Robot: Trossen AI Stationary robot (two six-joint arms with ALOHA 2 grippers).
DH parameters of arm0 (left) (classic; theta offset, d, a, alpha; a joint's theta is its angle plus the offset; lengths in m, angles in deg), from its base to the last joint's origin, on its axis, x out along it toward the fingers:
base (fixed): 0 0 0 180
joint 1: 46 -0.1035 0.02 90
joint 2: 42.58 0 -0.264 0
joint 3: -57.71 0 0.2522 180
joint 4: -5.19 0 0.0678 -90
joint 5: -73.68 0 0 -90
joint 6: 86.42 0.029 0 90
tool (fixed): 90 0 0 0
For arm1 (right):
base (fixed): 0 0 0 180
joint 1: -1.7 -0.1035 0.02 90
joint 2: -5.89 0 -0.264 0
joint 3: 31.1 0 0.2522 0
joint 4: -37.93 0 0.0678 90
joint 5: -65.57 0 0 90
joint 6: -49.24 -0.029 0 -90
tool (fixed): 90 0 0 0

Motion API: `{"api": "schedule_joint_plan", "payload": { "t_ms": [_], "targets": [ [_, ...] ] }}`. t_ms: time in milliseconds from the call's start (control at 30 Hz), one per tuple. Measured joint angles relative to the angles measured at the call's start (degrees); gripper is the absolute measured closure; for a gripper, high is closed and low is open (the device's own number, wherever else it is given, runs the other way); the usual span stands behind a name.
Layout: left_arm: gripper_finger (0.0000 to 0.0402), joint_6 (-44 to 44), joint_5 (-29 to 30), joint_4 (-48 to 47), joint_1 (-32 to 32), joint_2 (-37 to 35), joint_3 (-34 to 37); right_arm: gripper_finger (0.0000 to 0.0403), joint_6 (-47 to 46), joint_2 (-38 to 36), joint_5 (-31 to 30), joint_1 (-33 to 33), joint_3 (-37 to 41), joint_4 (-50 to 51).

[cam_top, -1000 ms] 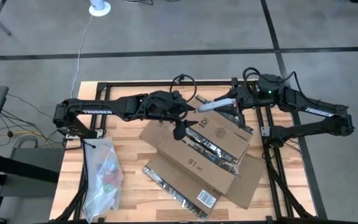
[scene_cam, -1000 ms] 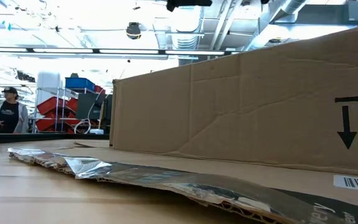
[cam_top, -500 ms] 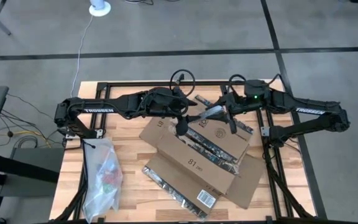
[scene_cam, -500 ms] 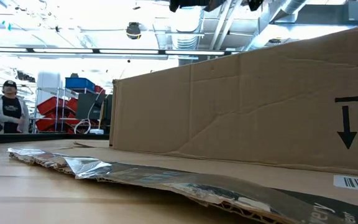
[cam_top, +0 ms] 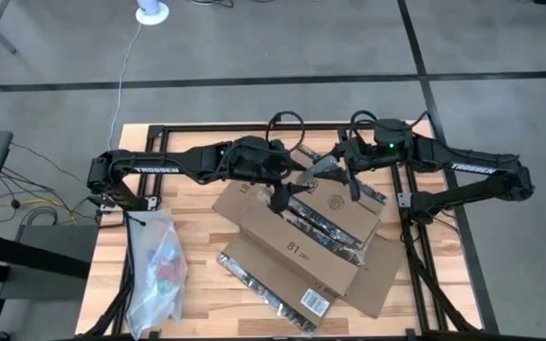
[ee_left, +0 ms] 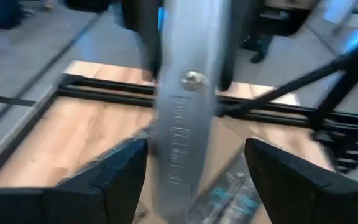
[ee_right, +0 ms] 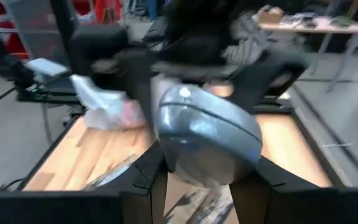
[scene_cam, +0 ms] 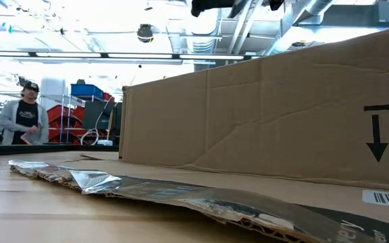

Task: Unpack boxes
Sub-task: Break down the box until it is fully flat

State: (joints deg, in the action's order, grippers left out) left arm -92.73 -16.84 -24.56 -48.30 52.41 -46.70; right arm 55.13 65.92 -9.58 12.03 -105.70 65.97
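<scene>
The brown cardboard box [cam_top: 297, 248] lies in the middle of the wooden table [cam_top: 197, 213], its flaps spread out and the torn tape strip [cam_top: 320, 227] hanging loose — so the opening looks mostly done. Above its far edge the two arms meet. The right gripper [cam_top: 335, 167] holds a grey, knife-like tool [ee_right: 204, 134] between its fingers, and the left gripper [cam_top: 278, 194] stands just beside it; whether that one is wide or narrow I cannot tell. A clear plastic bag [cam_top: 156, 270] lies near the table's left edge. Whether anything remains inside the box, I cannot see.

Box [cam_top: 297, 242] mid-table [cam_top: 197, 204], plastic bag [cam_top: 156, 270] to its left.
</scene>
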Motion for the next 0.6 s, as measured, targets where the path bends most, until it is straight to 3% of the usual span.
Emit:
{"api": "schedule_joint_plan", "payload": {
  "t_ms": [600],
  "targets": [
    [0.0146, 2.13, 2.78, 0.52, -0.35, -0.07, 0.07, 0.0288, -0.07, 0.02, 0.08, -1.04, -0.07, -5.50]
  ]
}}
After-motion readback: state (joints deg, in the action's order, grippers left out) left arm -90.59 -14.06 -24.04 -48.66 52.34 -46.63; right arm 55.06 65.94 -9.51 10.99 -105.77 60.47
